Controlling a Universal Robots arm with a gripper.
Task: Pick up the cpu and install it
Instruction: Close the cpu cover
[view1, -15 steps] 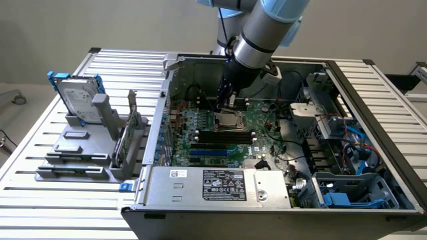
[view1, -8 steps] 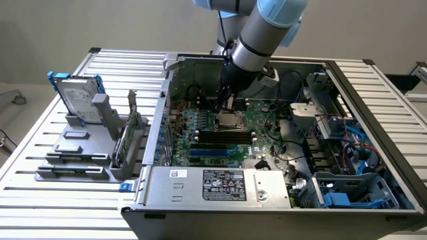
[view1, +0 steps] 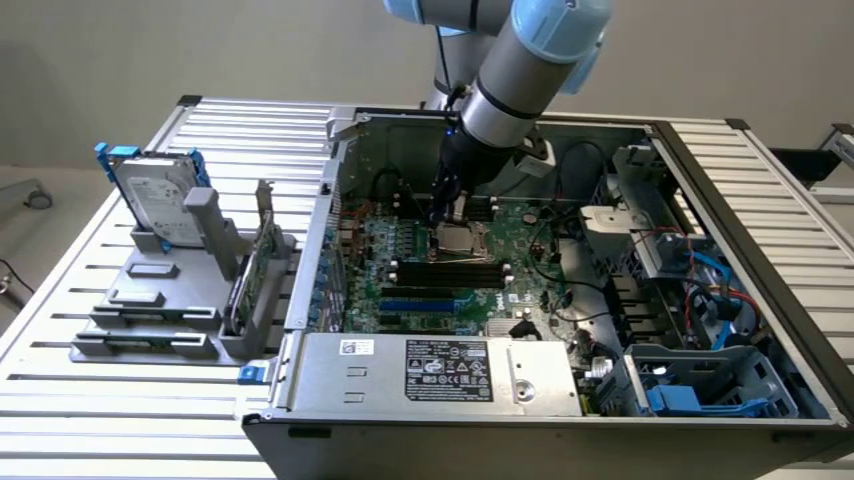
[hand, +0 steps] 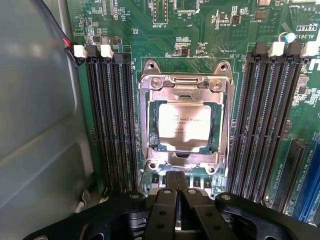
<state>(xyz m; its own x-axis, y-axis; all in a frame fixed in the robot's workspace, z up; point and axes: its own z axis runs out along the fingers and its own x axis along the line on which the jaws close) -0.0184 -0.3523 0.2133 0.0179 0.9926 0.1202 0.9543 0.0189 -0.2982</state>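
- The jaws of the gripper (hand: 176, 179) are seen pressed together, with nothing pinched.
- The cpu (hand: 184, 119) is seen flat inside the socket (hand: 182, 82), at the exterior view's middle, just beyond the jaws.

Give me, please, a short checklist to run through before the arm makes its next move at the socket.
1. The cpu lies inside the socket frame: ok.
2. The cpu sits flat and square to the frame: ok.
3. The gripper is shut and holds nothing: ok.
4. The gripper is off the cpu, by one edge of the frame: ok.
5. The gripper is clear of the frame itself: cannot tell.
6. The memory slots on both sides of the socket are free of loose parts: ok.
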